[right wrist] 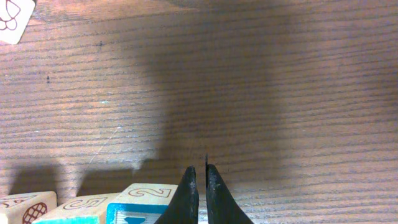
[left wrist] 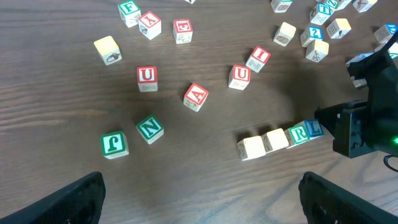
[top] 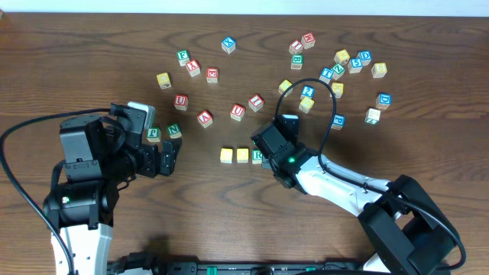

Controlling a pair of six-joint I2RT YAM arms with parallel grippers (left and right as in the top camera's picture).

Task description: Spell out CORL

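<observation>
A row of four cubes lies at the table's middle. It runs from two yellow-faced cubes (left wrist: 251,148) (left wrist: 275,139) through the green-framed R (left wrist: 299,134) to the blue-framed L (left wrist: 314,128). Overhead, the yellow pair (top: 226,155) (top: 243,155) and the R (top: 257,156) show, while the L is under my right gripper (top: 269,156). In the right wrist view that gripper (right wrist: 202,177) is shut with nothing in it, just right of the L cube (right wrist: 134,208). My left gripper (left wrist: 205,205) hangs wide open over bare wood, left of the row.
Green J (top: 153,134) and N (top: 174,131) cubes sit near the left gripper (top: 172,156). Red-lettered cubes (top: 238,111) are scattered behind the row. A cluster of several cubes (top: 344,69) lies at the back right, under a black cable loop (top: 306,82).
</observation>
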